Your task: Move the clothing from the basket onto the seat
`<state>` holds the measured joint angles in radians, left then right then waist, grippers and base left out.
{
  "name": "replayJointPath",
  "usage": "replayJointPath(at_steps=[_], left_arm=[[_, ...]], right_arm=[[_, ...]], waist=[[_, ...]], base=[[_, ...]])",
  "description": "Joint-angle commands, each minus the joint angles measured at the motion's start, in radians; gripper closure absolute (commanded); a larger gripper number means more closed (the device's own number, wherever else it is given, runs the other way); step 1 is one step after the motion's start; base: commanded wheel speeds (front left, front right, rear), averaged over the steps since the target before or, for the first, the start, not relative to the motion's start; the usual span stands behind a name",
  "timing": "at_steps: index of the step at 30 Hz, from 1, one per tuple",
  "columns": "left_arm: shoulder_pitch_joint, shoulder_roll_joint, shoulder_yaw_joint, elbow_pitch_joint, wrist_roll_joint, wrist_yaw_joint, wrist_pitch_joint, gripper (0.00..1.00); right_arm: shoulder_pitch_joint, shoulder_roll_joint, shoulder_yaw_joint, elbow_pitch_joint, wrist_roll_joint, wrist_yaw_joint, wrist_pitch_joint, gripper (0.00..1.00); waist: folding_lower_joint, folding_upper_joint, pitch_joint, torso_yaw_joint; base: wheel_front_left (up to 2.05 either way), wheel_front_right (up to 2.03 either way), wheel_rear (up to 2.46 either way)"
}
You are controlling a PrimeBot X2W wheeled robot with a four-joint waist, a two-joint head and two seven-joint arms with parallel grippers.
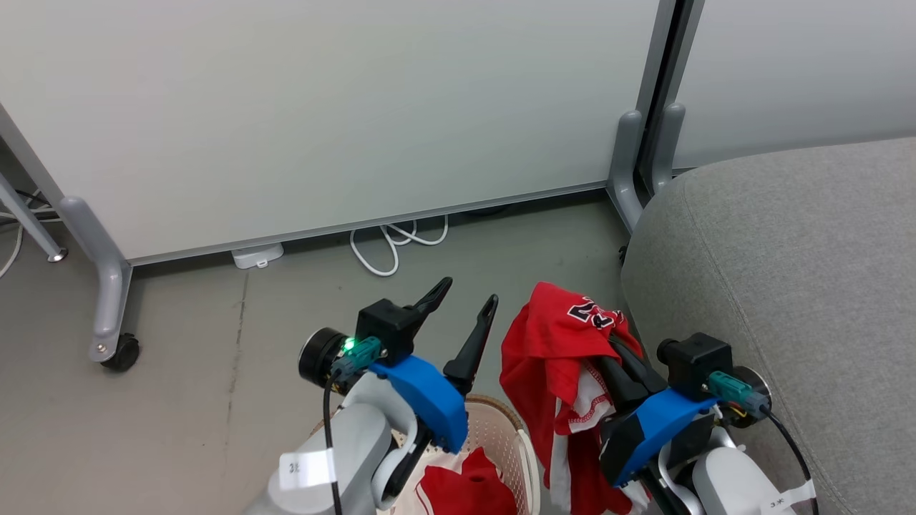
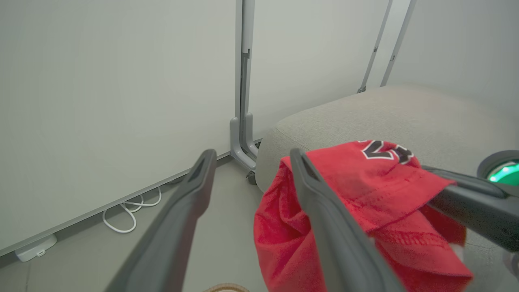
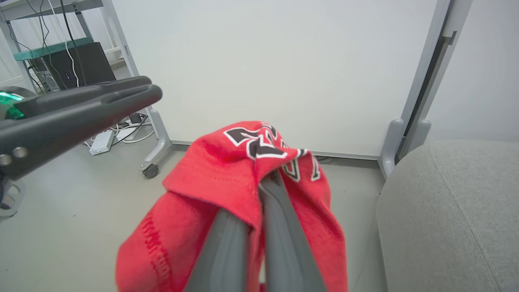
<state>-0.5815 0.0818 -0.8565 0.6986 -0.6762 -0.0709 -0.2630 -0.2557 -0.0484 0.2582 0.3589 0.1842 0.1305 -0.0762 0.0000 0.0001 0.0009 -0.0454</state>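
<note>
Gripping: my right gripper [image 1: 621, 357] is pinching the jersey [image 1: 551, 343], left of the seat [image 1: 787, 286].
Idling: my left gripper [image 1: 469, 293] is hanging wide apart over the basket [image 1: 501, 429].

This looks like a lab or test space rather than a home. White partition panels [image 1: 322, 107] on grey metal legs with a castor [image 1: 120, 352] wall off the top of the head view. The floor [image 1: 179, 429] is bare grey, and white cables [image 1: 390, 247] lie loose under a panel. At the upper left of the right wrist view, a metal rack [image 3: 52, 45] holds a black box [image 3: 79, 63] trailing wires.
</note>
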Motion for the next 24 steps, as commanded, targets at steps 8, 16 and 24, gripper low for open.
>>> replayJointPath(at_steps=[8,16,24], left_arm=[[0.161,0.055,0.156,-0.126,0.118,-0.023,-0.003,0.00],[0.273,0.081,0.258,-0.217,0.200,-0.042,-0.003,0.00],[0.315,0.065,0.308,-0.234,0.241,-0.051,-0.003,0.00]], right_arm=[[0.026,-0.004,-0.025,-0.028,-0.006,0.000,0.001,1.00],[0.032,-0.004,-0.034,-0.038,-0.004,0.000,0.003,1.00],[0.037,-0.004,-0.042,-0.043,0.001,0.000,0.005,1.00]], waist=[[0.0000,-0.0001,0.002,0.011],[0.0000,-0.0001,0.001,0.015],[0.0000,-0.0001,0.000,0.022]], base=[[0.00,0.00,0.00],[0.00,0.00,0.00],[0.00,0.00,0.00]])
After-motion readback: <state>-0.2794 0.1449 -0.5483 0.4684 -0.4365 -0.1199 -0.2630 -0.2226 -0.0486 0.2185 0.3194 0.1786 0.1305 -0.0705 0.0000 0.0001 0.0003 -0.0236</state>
